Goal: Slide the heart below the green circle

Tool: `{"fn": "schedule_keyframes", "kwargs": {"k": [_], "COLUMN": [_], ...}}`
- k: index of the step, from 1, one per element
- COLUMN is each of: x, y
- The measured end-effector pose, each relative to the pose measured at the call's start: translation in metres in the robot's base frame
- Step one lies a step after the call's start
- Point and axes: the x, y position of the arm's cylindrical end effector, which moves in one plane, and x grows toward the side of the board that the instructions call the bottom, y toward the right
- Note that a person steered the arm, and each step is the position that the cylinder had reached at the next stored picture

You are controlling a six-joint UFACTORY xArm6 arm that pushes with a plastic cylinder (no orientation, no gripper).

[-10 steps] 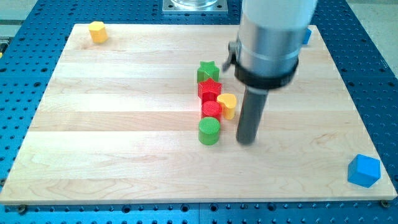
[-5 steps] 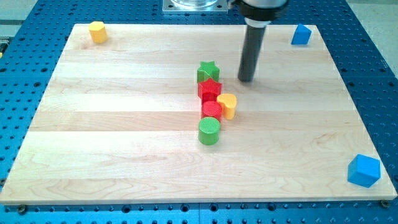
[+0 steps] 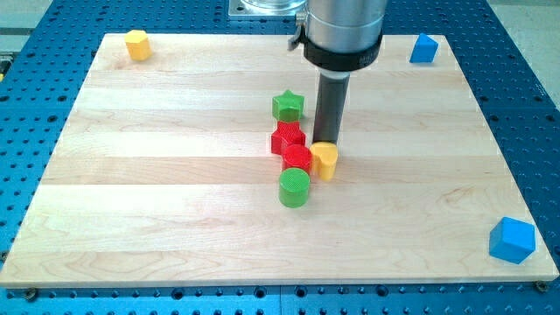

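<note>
The yellow heart (image 3: 325,161) lies near the board's middle, touching the red cylinder (image 3: 297,157) on its left. The green circle (image 3: 294,186) sits just below the red cylinder, to the heart's lower left. My tip (image 3: 326,142) stands at the heart's upper edge, touching it. A red star (image 3: 287,137) and a green star (image 3: 287,106) lie above the red cylinder, to the left of my rod.
A yellow hexagon block (image 3: 136,44) sits at the board's top left corner. A blue block (image 3: 423,48) is at the top right and a blue cube (image 3: 512,240) at the bottom right. The wooden board (image 3: 157,201) ends in blue perforated table.
My tip moved from the right of the green circle up past the green star, then down-left onto the heart's upper edge. The heart shifted down; the stars shifted a little down-left and the red cylinder slightly down.
</note>
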Motion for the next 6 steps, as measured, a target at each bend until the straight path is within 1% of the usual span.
{"fn": "schedule_keyframes", "kwargs": {"k": [1,2,3,4,5,6], "x": [0.046,0.055,0.056,0.085,0.096,0.101], "y": [-0.001,-0.001,0.014,0.020,0.042,0.042]}}
